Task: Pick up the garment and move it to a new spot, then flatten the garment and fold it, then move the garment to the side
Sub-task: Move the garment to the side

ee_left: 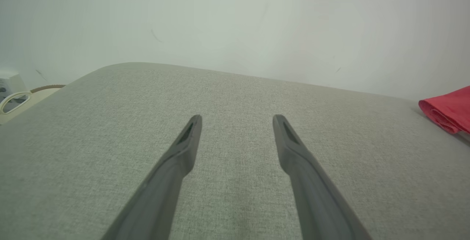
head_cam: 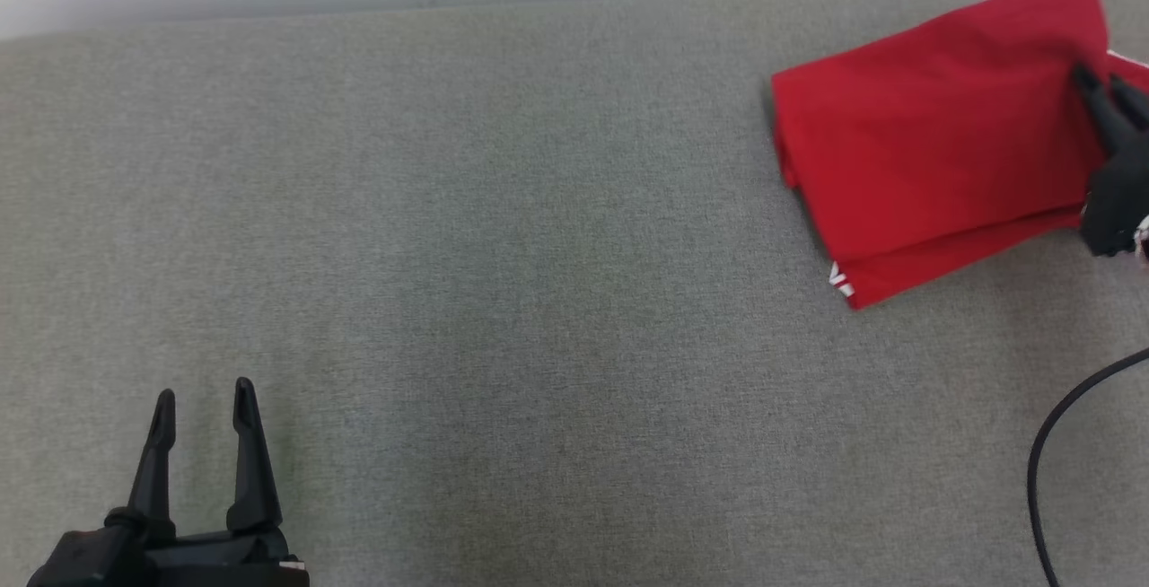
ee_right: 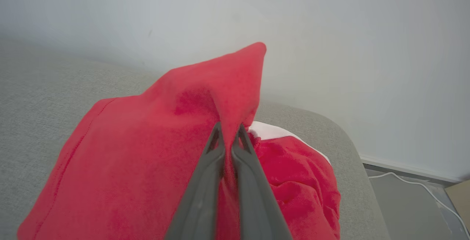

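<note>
Far right, the right claw [ee_right: 228, 129] pinches the red garment [head_cam: 934, 138]; the left claw [head_cam: 205, 400] gapes empty.

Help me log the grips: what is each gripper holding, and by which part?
The right gripper is shut on the folded red fabric garment, pinching a raised fold at its right edge. The left gripper is open, holding nothing.

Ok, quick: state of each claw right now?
Left claw: open, holding nothing.
Right claw: shut on the red garment.
</note>
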`<state>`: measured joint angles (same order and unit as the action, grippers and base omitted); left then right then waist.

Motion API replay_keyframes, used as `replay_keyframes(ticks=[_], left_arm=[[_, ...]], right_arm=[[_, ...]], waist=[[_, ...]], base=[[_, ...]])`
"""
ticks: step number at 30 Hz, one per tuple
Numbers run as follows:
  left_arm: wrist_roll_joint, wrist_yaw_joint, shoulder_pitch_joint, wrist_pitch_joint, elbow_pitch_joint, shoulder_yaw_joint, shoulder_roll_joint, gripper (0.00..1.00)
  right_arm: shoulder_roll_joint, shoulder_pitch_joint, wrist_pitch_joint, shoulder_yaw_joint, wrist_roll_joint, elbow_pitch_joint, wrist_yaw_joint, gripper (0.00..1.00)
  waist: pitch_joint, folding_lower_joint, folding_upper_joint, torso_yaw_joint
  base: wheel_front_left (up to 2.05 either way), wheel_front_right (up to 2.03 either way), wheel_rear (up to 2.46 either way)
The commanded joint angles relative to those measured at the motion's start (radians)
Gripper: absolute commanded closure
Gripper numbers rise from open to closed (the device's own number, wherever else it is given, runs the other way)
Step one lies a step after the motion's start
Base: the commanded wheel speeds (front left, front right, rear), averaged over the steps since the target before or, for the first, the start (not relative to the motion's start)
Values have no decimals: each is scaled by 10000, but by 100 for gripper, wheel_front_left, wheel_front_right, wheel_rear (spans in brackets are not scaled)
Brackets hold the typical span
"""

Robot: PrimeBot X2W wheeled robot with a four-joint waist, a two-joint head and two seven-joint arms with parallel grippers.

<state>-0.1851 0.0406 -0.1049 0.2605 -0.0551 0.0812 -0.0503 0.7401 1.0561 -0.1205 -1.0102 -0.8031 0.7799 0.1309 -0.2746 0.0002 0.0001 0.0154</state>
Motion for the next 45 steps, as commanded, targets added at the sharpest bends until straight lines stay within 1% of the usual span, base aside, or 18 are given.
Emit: replay_keyframes(ticks=[1,9,13,19,24,30,33,34,35,36,37,38,43,45], left_arm=[[110,36,-85,40,-94,55,-8,0],[313,-118,-186,40,-394,233,-72,0],[372,-118,-205,40,-556,280,-96,0],[414,-173,-168,40,-749,418,-127,0],[478,-166,-178,40,-760,448,-118,0],[480,-202,-213,40,-805,480,-117,0],[492,-192,-226,40,-793,507,-119,0],[492,-184,-233,40,-800,508,-116,0],[500,-185,-251,40,-781,480,-112,0],[511,-188,-266,40,-749,467,-110,0],[513,-188,-288,40,-730,458,-110,0],[502,-192,-311,40,-715,450,-105,0],[434,-143,-281,40,-628,512,-88,0],[388,-128,-248,40,-588,518,-74,0]], right_arm=[[150,247,30,-65,-36,46,-3,100],[862,1202,259,-382,-199,571,-5,100],[1250,1590,359,-513,-343,777,-5,100],[1634,1924,403,-768,-389,1044,-5,100],[1476,2032,282,-911,-540,1265,-5,100],[1399,2087,329,-1121,-560,1654,-5,100],[1218,1914,593,-1217,-721,1900,-5,100],[1237,2011,471,-1234,-639,1959,-5,100],[1274,2105,355,-1262,-558,2064,-5,95],[1241,2084,363,-1296,-555,2175,-5,58],[1223,2066,408,-1365,-488,2300,-5,27],[1229,2085,450,-1396,-456,2428,-5,0],[1069,2288,423,-1478,-298,2963,-5,0],[941,2456,55,-1351,-311,3050,-5,0]], waist=[[-192,-2,-1,-160],[-541,-2,-1,-302],[-733,-2,-1,-297],[-942,-2,-1,-288],[-1036,-2,-1,-319],[-1115,-2,-1,-312],[-1141,-2,-1,-301],[-1161,-2,-1,-301],[-1173,-2,-1,-281],[-1175,-2,-1,-266],[-1174,-2,-1,-250],[-1171,-2,-1,-229],[-1028,-2,-1,-200],[-903,-2,-1,-208]], base=[[0,0,0],[0,0,0],[0,0,0],[0,0,0],[0,0,0],[0,0,0],[0,0,0],[0,0,0],[0,0,0],[0,0,0],[0,0,0],[0,0,0],[0,0,0],[0,0,0]])
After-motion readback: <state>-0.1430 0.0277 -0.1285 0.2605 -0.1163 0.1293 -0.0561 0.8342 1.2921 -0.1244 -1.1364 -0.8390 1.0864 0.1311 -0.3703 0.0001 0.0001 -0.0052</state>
